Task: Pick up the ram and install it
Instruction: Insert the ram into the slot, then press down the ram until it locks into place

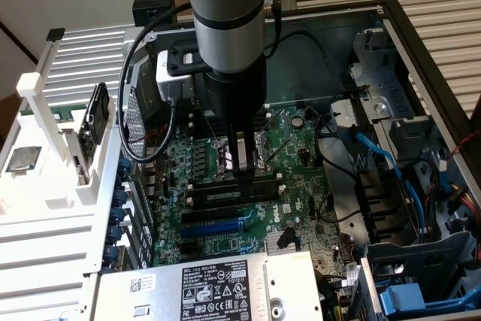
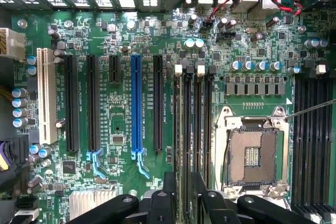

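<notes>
The ram [image 1: 218,195] is a long dark stick with a pale label. It stands on edge in one of the black memory slots on the green motherboard [image 1: 293,148], next to the bare processor socket [image 2: 253,153]. In the wrist view the ram [image 2: 187,129] shows edge-on as a thin grey strip between two slots. My gripper [image 1: 242,174] hangs straight above it, open. Its black fingers [image 2: 169,187] straddle the near end of the stick without clamping it, and the gripper [image 2: 184,184] holds nothing.
A white rack [image 1: 45,110] at the exterior view's left holds an upright dark board [image 1: 95,114] and a square silver processor chip [image 1: 22,158]. Black and blue expansion slots [image 2: 136,103], cables [image 1: 368,155] and the case's metal walls [image 1: 421,43] surround the work area.
</notes>
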You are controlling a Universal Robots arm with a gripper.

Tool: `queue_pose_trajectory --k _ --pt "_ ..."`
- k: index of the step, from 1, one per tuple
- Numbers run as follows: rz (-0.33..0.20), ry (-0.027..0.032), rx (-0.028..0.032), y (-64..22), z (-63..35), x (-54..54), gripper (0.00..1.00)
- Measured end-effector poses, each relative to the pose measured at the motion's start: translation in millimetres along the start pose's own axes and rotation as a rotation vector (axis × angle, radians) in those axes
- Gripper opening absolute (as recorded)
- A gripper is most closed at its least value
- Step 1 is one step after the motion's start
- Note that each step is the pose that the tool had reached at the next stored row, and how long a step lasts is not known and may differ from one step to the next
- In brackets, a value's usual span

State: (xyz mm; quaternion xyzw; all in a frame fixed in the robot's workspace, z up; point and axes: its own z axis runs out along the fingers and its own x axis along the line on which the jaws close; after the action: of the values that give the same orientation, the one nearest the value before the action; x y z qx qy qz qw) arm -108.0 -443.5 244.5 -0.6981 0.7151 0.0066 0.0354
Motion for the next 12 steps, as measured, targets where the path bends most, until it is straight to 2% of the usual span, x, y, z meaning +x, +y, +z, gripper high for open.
queue_pose_trajectory --k 12 --pt "0.0 0.0 -0.0001 0.1 -0.1 0.0 0.27"
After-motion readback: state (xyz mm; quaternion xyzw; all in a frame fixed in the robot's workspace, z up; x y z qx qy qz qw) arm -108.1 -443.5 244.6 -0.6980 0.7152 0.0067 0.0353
